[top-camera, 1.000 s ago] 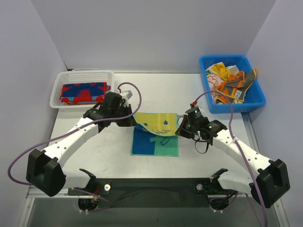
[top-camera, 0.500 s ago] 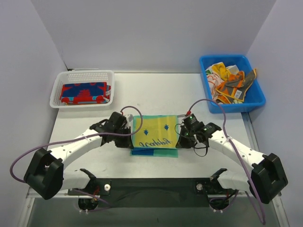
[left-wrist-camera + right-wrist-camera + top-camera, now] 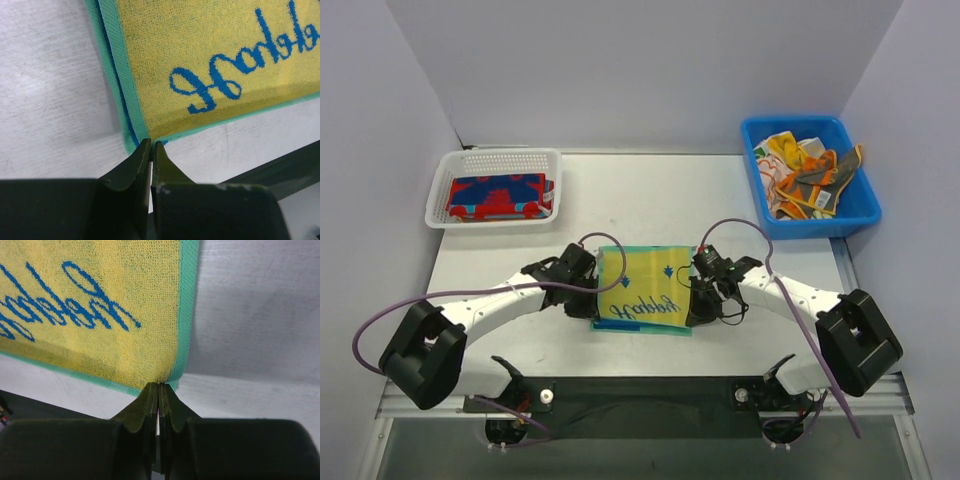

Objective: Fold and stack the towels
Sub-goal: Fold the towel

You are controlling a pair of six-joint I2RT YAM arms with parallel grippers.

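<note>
the teal-and-yellow towel (image 3: 640,285) lies folded over on the worktop (image 3: 650,200), yellow underside up, midway between the arms. the left pincer (image 3: 151,145) is clamped on its near left corner and the right pincer (image 3: 158,386) on its near right corner, each with its jaws pressed together on the cloth. from both pincers the towel stretches away toward the far side, and its longer side seemingly runs from one pincer to the other. neither arm is nearer. the gripped edge appears to stop short of the lower layer's near edge, so release is judged not yet due.
</note>
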